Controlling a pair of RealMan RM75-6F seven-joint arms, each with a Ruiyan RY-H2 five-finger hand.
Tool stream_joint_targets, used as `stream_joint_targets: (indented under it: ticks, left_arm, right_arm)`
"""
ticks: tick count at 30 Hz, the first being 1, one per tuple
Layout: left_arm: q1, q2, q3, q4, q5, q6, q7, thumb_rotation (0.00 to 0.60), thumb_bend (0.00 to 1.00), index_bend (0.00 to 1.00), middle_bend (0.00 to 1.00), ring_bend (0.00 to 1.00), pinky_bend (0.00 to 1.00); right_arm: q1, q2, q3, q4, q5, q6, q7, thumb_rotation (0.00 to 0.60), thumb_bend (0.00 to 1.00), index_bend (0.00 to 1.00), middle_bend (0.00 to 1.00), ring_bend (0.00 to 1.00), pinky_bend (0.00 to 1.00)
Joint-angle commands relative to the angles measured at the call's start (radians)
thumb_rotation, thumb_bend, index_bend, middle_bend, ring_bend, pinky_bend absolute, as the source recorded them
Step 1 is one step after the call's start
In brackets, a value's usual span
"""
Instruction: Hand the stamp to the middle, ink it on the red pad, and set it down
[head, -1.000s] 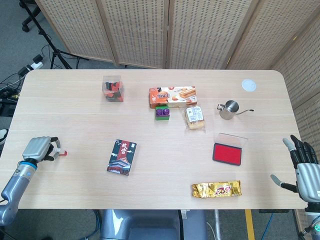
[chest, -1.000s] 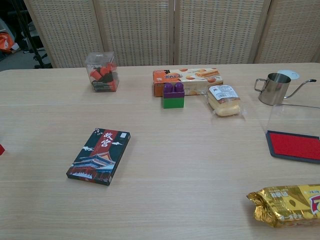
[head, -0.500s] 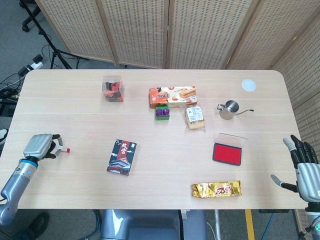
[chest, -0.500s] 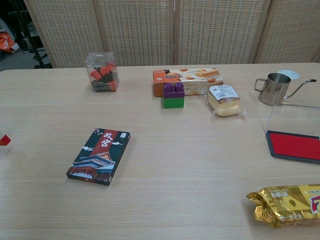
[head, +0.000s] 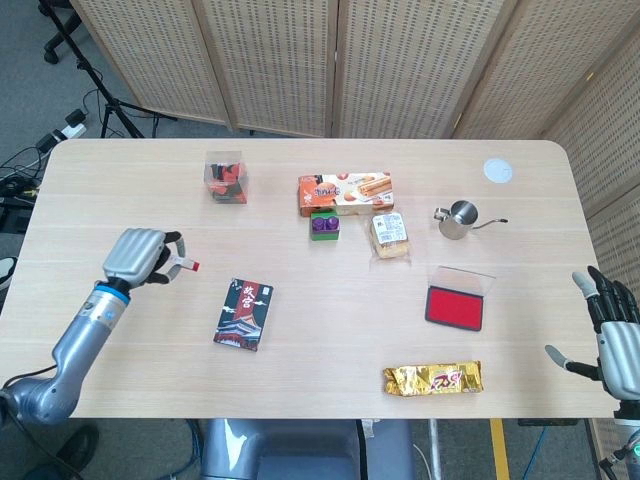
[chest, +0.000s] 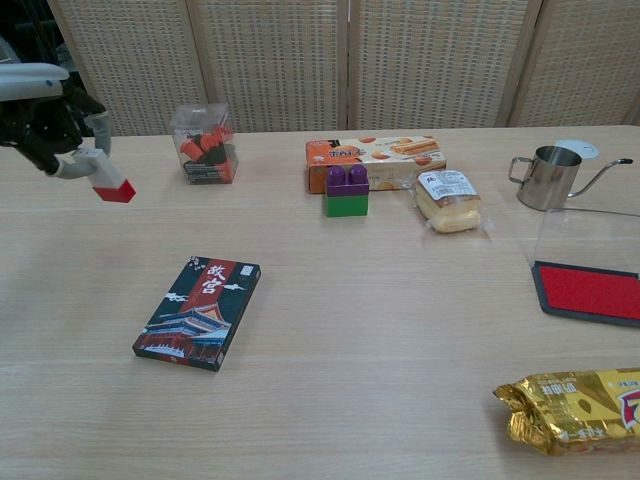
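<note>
Now, stamp (chest: 103, 179): pale body w/ red base, tilted, held clear above bench (head: 300, 330).
Left hand (head: 137, 255): fingers (chest: 52, 128) curled round stamp's upper end; red base juts out past fingertips, toward the card box (head: 244, 314).
Right hand (head: 612, 335): at bench's edge, fingers spread, holding nothing.
Red pad (head: 456, 305): lid up, nearer right hand's fingers, well apart from stamp.

Stamp (chest: 102, 179), white-handled with red base, is held tilted at upper left. Red pad (head: 456, 305), lid open, lies at right.
</note>
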Motion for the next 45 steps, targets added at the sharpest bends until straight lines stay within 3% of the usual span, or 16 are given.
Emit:
stream_joint_targets:
  ticks: [1,11,18,31,45]
  left_arm:
    - [-0.112,-0.077,-0.057,-0.060,-0.139,0.042,0.127,0.600,0.36,0.58,0.97,0.91,0.88]
    - [-0.371,-0.261,-0.102,-0.031,-0.509,0.119,0.391,0.600,0.36,0.58,0.97,0.91,0.88]
    - [-0.515,-0.401,-0.106,0.074,-0.651,0.158,0.512,0.600,0.37,0.58,0.97,0.91,0.88]
    - [-0.652,-0.602,-0.105,0.309,-0.798,0.164,0.618,0.600,0.37,0.58,0.97,0.91,0.88]
    - [-0.646,-0.671,-0.080,0.413,-0.799,0.125,0.625,0.600,0.36,0.57,0.97,0.91,0.88]
  right_arm:
    - [0.003,0.002,0.004,0.002,0.008,-0.006,0.007,0.600,0.00,0.00,0.00,0.00,0.00]
    - [0.015,0.010,0.017,0.014,0.046,-0.043,0.042,0.600,0.00,0.00,0.00,0.00,0.00]
    - [0.023,0.018,0.028,0.031,0.072,-0.068,0.080,0.600,0.00,0.00,0.00,0.00,0.00]
    - [0.026,0.033,0.039,0.065,0.108,-0.103,0.157,0.600,0.00,0.00,0.00,0.00,0.00]
    - [0.028,0.039,0.040,0.072,0.109,-0.115,0.186,0.600,0.00,0.00,0.00,0.00,0.00]
